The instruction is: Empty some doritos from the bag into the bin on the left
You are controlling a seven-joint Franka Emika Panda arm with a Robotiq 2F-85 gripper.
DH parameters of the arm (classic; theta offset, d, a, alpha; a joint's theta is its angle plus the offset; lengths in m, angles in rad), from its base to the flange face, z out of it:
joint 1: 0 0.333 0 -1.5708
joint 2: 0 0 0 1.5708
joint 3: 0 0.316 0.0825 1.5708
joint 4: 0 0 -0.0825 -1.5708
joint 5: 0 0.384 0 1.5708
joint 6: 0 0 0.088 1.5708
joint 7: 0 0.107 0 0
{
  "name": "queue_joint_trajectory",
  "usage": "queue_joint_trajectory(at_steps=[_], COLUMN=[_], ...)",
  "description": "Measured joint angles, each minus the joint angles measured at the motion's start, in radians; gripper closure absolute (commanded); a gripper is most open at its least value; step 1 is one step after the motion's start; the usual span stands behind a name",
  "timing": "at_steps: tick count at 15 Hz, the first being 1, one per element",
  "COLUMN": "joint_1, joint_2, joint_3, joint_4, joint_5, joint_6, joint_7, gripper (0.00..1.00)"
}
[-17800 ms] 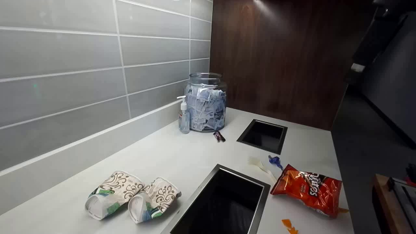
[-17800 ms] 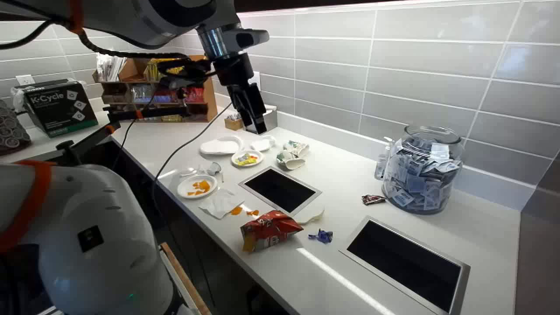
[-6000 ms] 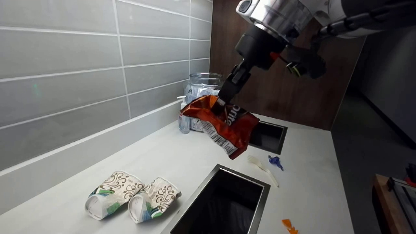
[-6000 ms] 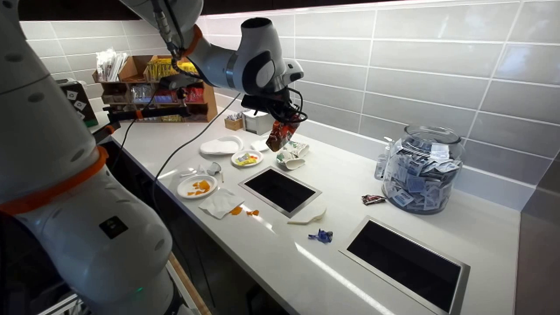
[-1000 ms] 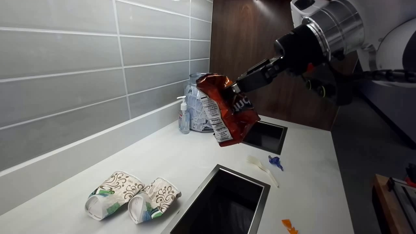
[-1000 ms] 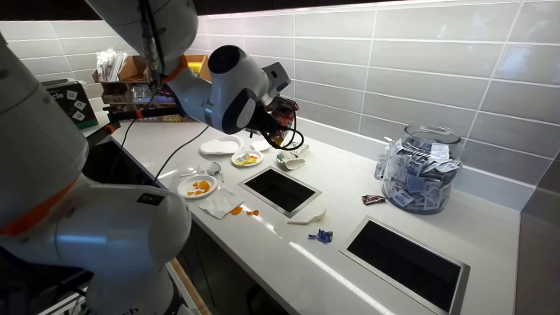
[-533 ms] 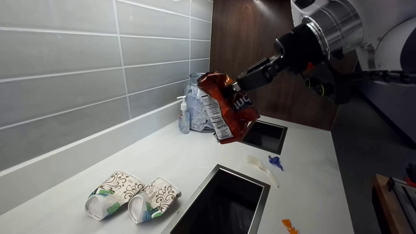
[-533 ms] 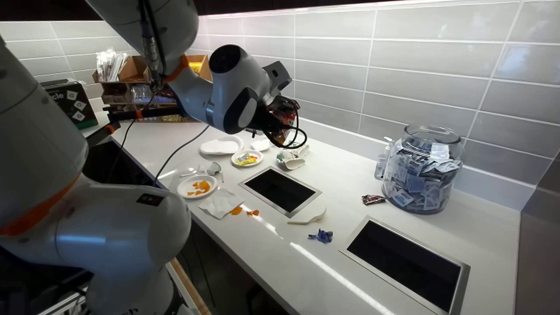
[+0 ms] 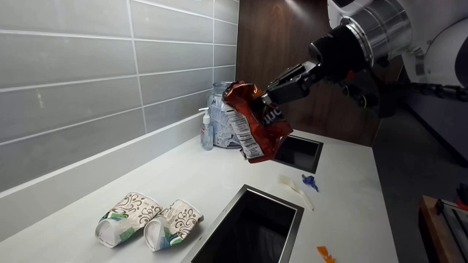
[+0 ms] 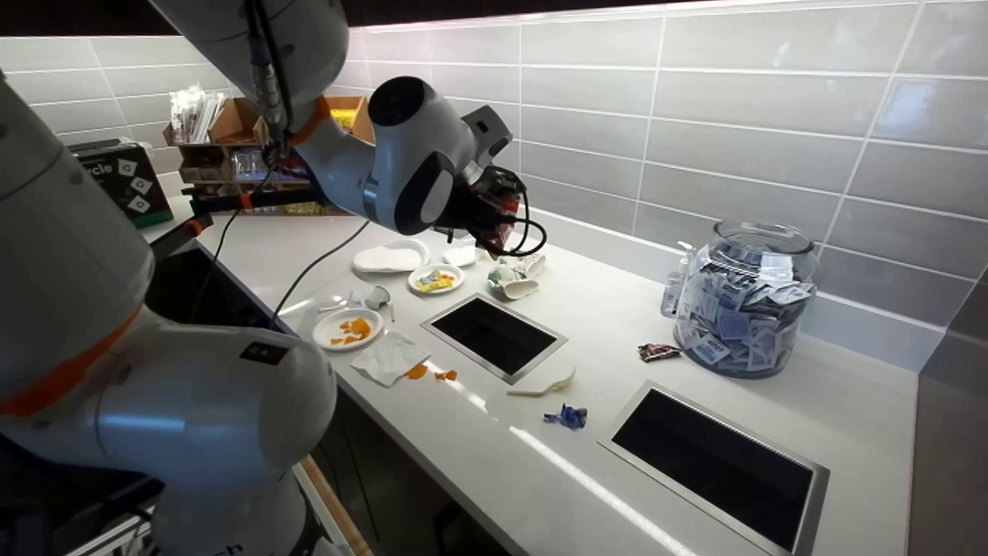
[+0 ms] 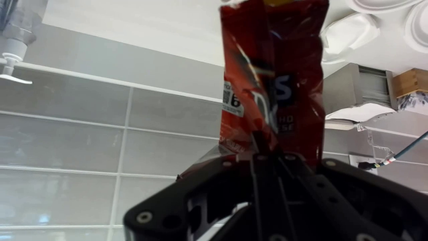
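In both exterior views the bag (image 9: 268, 137) (image 10: 507, 207), red-orange foil with white lettering, hangs tilted in the air. My gripper (image 9: 260, 102) comes in from the upper right, its jaws pinched on the foil. In the wrist view the bag (image 11: 297, 83) spreads out beyond the gripper (image 11: 267, 147), a yellow patch at its far end. The bin on the left (image 9: 295, 226) (image 10: 468, 350) is a dark, steel-rimmed opening in the counter, lower than the bag. Loose doritos (image 10: 355, 330) lie on a white plate; orange bits (image 9: 325, 254) rest on the counter.
Two crushed paper cups (image 9: 129, 219) lie beside the left bin. A fork (image 9: 297, 190) and a blue wrapper (image 9: 310, 182) are on its other side. Farther along stand a glass jar (image 10: 749, 301), a pump bottle (image 9: 207, 131) and the right-hand bin (image 10: 813, 494). A tiled wall backs the counter.
The bag lay on the counter in the oldest frames and is now held up. Since six seconds ago it has tilted with the gripper. Over the last second it barely moves.
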Motion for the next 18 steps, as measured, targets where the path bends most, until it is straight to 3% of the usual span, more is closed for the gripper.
queue_joint_trajectory(at_steps=[8, 18], joint_1=[0.081, 0.104], joint_2=[-0.012, -0.012], joint_3=[-0.082, -0.115], joint_4=[0.001, 0.000], joint_5=[-0.059, -0.069], joint_6=[0.091, 0.083], joint_7=[-0.002, -0.002], gripper=[1.00, 1.00])
